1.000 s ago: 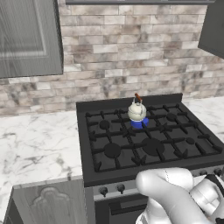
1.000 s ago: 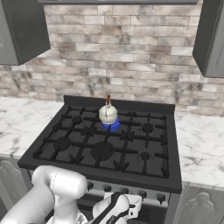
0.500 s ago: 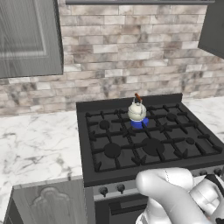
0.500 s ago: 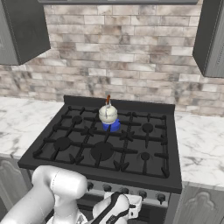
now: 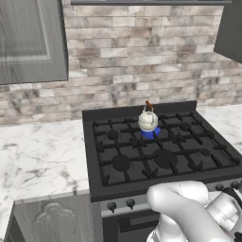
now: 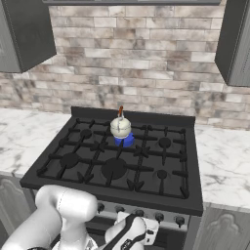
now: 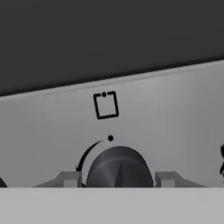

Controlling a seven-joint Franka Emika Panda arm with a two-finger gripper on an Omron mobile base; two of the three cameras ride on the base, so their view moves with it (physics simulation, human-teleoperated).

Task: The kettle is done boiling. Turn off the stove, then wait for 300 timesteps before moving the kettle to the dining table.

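I have the gripper [image 7: 118, 178] up against the steel front panel of the stove [image 5: 160, 156], its two fingertips [image 7: 68, 178] standing apart on either side of a dark knob [image 7: 119, 168]; whether the pads actually touch the knob's flanks I cannot tell, since the lower half of the knob is cut off at the bottom of the hand view. The kettle [image 5: 148, 120] sits on a rear burner with a blue flame [image 5: 150, 133] under it, so the stove is not yet off.

What worries me most is the choice of knob; the little square icon [image 7: 106, 105] above it has a dot near its top edge, which I take to point to a rear burner, but which one — I cannot be sure. Turning the wrong knob would leave the flame burning and light a second burner. If the fingers close off-centre they may slip round the knob instead of turning it; a half turn could also stop short of off.

From the base cameras the hand is mostly hidden behind the arm's own bulk; in the right base view I make out the hand low against the panel, near the row of knobs [image 6: 159, 217], though not which one it faces. The dining table is nowhere in front of me.
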